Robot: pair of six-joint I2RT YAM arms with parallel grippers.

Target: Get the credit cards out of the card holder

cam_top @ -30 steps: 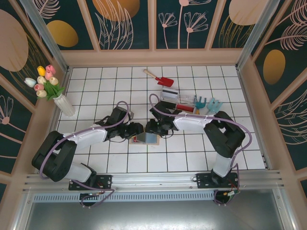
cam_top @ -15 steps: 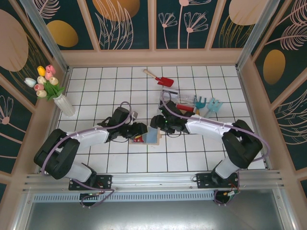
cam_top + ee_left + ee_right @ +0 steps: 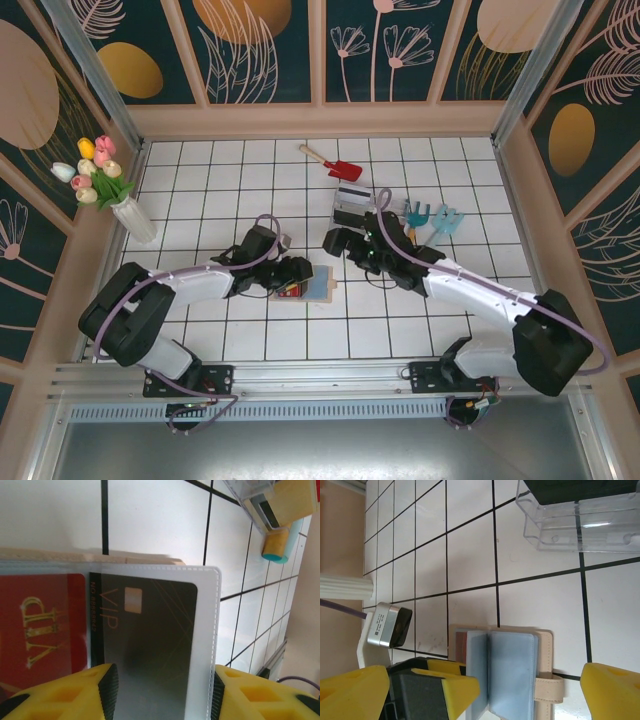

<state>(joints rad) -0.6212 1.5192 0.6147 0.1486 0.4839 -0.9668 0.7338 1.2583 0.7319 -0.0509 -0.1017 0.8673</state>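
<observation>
The card holder (image 3: 316,288) lies open on the tiles, tan outside (image 3: 546,655) with blue-grey pages. In the left wrist view a clear sleeve holds a dark VIP credit card (image 3: 150,630) beside a red one (image 3: 42,625). My left gripper (image 3: 296,277) is low over the holder's left side. Its jaws stand apart (image 3: 161,695), one pad at each side of the dark card's sleeve, gripping nothing. My right gripper (image 3: 342,243) hangs wide open (image 3: 485,695) above and behind the holder, off it.
A clear plastic tray (image 3: 352,206) stands just behind the right gripper, with teal toy rakes (image 3: 432,216) to its right. A red toy shovel (image 3: 337,163) lies farther back. A vase of tulips (image 3: 128,212) is at the left wall.
My right gripper has opened wide and drawn back from the holder toward the tray. My left gripper has slid right over the holder, its jaws a little wider.
</observation>
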